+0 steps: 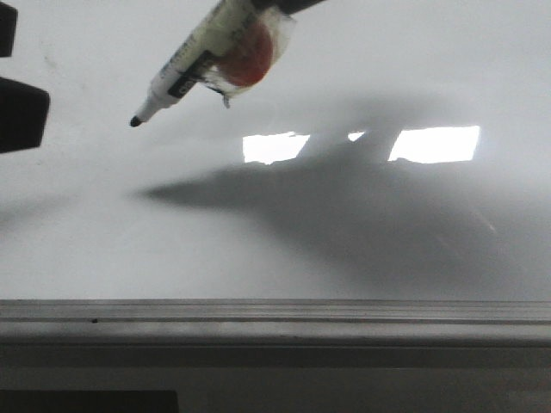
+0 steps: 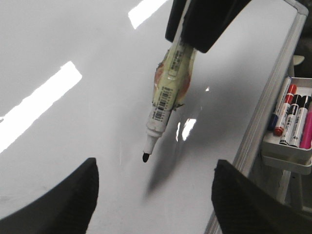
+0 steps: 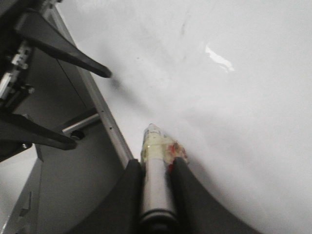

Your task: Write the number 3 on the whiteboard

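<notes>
On my far left in the front view, the left hand (image 1: pixel 19 82) shows only as two dark fingers at the frame edge. Its own wrist view shows those fingers (image 2: pixel 58 204) spread wide apart with nothing between them, hanging above the whiteboard (image 1: pixel 103 241).

The whiteboard fills nearly everything I see: glossy, pale grey-white, with bright rectangular glare patches and a broad soft shadow across its middle. A grey metal rail (image 1: pixel 275 314) runs along its near edge. I can make out no drawn stroke on it, only faint smudges in the right wrist view.

Moving right, the marker (image 1: pixel 194 64) slants down toward the left, black tip (image 1: pixel 135 121) bared and just above the board; I cannot tell whether it touches. Its white barrel carries a barcode label and a clear wrap with a red patch.

The right hand (image 3: pixel 158 190) comes in from above, fingers pinched on the marker's rear end.

Beyond the rail in the left wrist view, a small tray (image 2: pixel 285 151) holds spare markers.
</notes>
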Robot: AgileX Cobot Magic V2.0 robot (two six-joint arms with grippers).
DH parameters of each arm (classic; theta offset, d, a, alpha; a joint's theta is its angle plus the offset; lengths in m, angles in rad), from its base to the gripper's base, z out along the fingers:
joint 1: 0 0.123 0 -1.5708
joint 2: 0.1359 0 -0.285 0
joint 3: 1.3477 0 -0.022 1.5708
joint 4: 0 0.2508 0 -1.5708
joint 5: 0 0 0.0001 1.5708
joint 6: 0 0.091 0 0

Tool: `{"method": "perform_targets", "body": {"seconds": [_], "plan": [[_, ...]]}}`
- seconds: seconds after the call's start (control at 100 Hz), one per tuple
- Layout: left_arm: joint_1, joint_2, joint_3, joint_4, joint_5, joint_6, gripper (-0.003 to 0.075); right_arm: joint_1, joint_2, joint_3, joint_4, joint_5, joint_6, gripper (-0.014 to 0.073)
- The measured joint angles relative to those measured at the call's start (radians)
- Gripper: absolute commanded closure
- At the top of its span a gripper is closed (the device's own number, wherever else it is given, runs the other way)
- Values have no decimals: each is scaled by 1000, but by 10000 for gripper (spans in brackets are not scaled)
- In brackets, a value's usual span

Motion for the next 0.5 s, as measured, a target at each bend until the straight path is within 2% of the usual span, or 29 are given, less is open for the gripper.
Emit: {"method": "perform_targets", "body": {"seconds": [0.29, 0.5], "plan": [[0, -14, 0, 0, 4, 0, 282, -20, 73, -41, -165, 6, 37, 657], [0, -14, 0, 0, 6, 0, 282, -53, 74, -44, -176, 16, 49, 657]]}}
